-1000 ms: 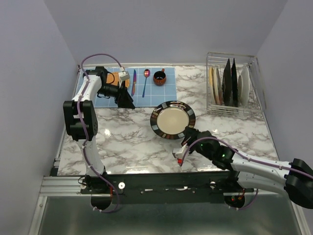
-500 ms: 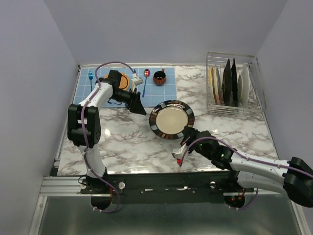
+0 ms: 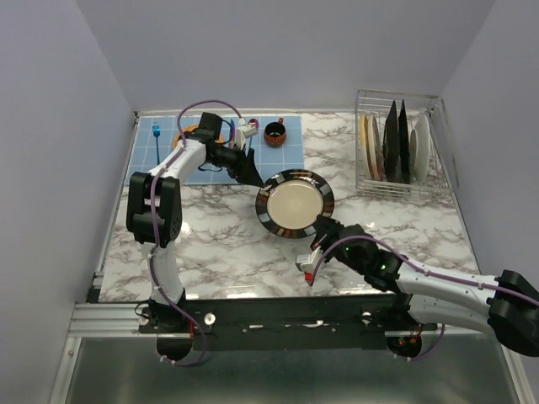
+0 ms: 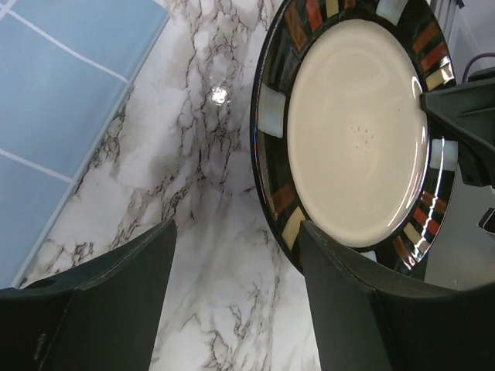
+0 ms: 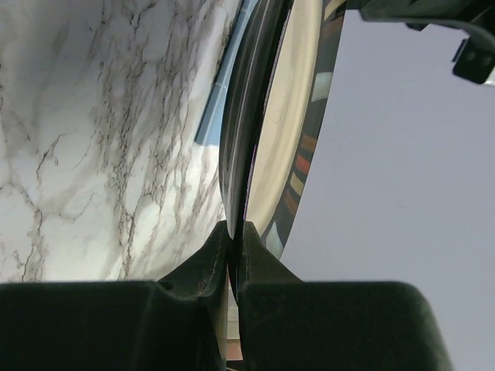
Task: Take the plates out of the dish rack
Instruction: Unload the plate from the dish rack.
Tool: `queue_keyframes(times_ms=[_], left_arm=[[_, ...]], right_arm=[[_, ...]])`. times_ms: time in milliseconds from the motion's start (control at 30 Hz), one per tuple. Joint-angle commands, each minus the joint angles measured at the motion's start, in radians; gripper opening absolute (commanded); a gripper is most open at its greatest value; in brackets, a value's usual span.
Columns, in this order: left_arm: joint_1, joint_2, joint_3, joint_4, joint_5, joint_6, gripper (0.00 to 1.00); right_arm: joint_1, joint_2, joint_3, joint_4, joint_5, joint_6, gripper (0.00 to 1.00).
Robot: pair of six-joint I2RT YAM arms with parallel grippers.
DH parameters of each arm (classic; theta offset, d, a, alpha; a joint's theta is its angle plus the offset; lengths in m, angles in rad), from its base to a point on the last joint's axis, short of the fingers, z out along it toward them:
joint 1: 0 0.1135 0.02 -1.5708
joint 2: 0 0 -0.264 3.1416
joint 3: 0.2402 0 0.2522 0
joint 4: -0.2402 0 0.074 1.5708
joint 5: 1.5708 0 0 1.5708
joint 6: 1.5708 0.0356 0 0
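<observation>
The beige, black-rimmed plate [image 3: 295, 204] is out of the rack [image 3: 402, 192] and over the middle of the table [image 3: 219, 244]. The right claw [image 3: 323, 225] is clamped tight on the plate's near rim, and the right wrist view shows the rim edge-on between its pinched fingertips. Whether the far edge rests on the table I cannot tell. The left claw [image 3: 253, 174] stands wide open and empty just beside the plate's far-left rim, over bare marble next to the blue mat [image 3: 168, 172]. The other plates [image 3: 394, 143] stand upright in the rack, well apart at the far right. The plate looks like glazed ceramic: stiff, fairly heavy for a one-edge pinch, slick and breakable. Held by one rim it will likely want to sag or swing around the grip, and the gloss gives the pads little bite. The best hold is probably across the raised rim, with one finger over it and one under. A second hold would go opposite the first, so the weight is shared. It should be set down gently and flat.
</observation>
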Motion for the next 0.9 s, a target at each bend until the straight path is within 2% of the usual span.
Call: queue_keyframes(times_ms=[0, 467, 667, 800, 867], left_arm=[[-0.038, 0.075, 0.045, -0.015, -0.009, 0.006, 0.72], [-0.088, 0.109, 0.062, -0.030, 0.008, 0.018, 0.69], [-0.117, 0.103, 0.059, -0.050, 0.030, 0.030, 0.58], [-0.131, 0.107, 0.065, -0.078, 0.037, 0.048, 0.44], [-0.145, 0.112, 0.071, -0.099, 0.042, 0.061, 0.44]], right_arm=[[0.008, -0.028, 0.055, 0.221, 0.017, -0.044, 0.01], [0.008, -0.036, 0.046, 0.239, 0.014, -0.059, 0.01], [0.007, -0.039, 0.036, 0.242, 0.011, -0.067, 0.01], [0.007, -0.041, 0.036, 0.248, 0.011, -0.075, 0.01], [0.007, -0.039, 0.038, 0.250, 0.010, -0.078, 0.01]])
